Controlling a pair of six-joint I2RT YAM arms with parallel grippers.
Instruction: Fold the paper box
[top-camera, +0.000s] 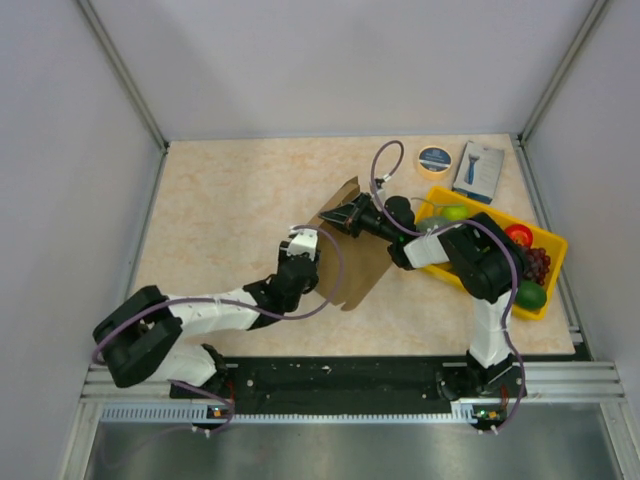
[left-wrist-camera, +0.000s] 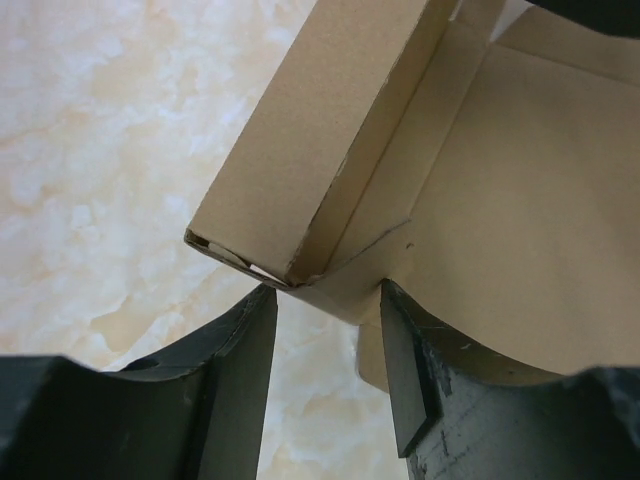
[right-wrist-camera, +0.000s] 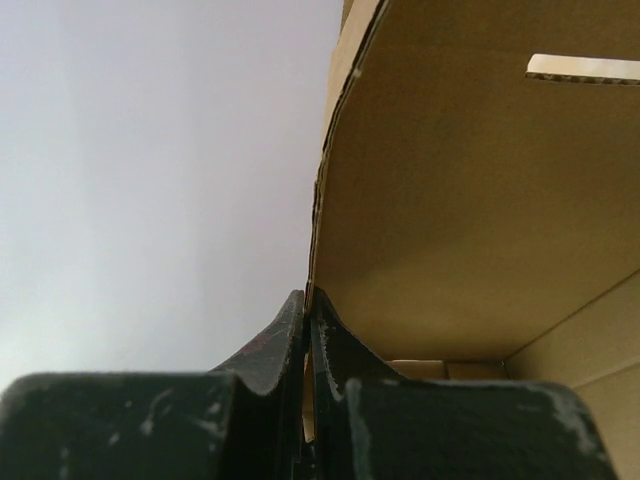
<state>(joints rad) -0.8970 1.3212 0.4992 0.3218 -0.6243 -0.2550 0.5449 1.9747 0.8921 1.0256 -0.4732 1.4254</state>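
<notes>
Paper box (top-camera: 358, 266) part-folded, mid-table, between the two arms.
Right gripper (right-wrist-camera: 308, 305): fingers pressed together, pinching the edge of a raised cardboard wall. Left gripper (left-wrist-camera: 326, 300): fingers spread, a folded corner of the box at the gap between their tips. Yellow tray (top-camera: 440, 194) near, on the right.

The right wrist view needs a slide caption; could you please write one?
Right claw shut on the edge of the half-folded paper box.
</notes>
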